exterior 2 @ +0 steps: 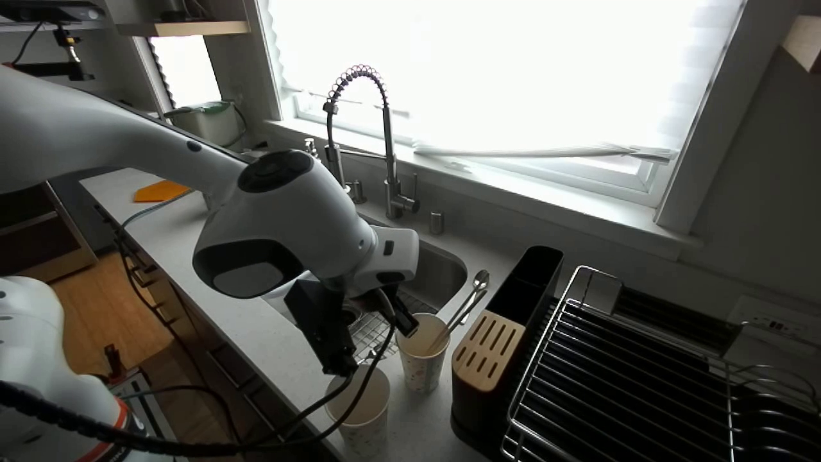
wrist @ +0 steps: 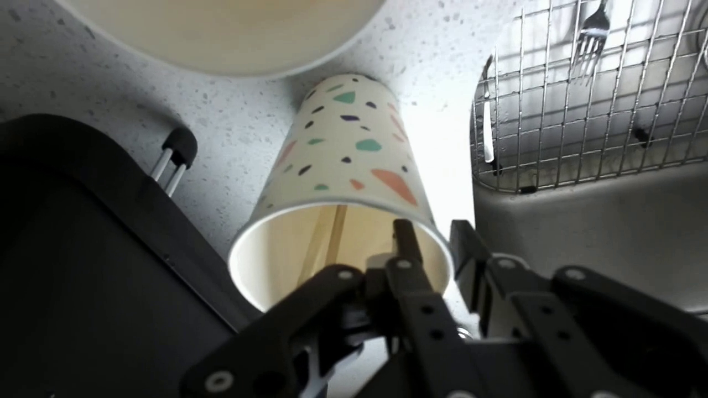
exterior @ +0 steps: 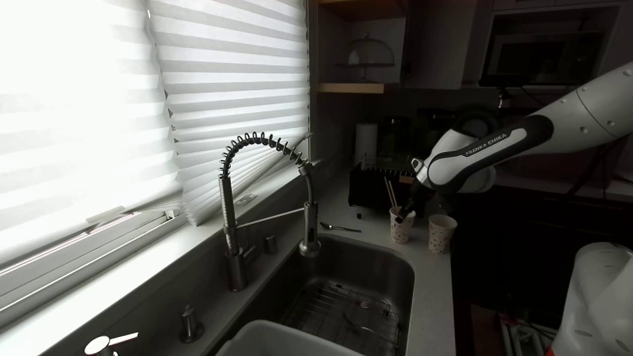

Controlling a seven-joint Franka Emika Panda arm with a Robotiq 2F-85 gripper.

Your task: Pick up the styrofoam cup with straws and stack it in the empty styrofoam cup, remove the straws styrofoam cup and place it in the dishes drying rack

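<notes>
End effector: positioned at the rim of the cup with straws. In the wrist view its fingers were spread by a small gap, one inside the cup's mouth, one outside, with the cup wall between them. Could not tell whether either finger touched the wall.

Cup with straws: stood on the desk near a corner of the sink, mouth up. White wall, flecked green, orange and dark. Two slim straws leaned inside it and rose above the rim in both exterior views.

Second cup: similarly flecked, also upright on the desk, near the cup with straws but apart from it.

Drying rack: black with metal wires. A caddy with a slotted wooden top stood between it and the cup with straws.

Other items: spoon lay on the desk near the sink's edge; fork lay in the sink, at the wire grid. A spring-necked faucet stood beside the sink.
</notes>
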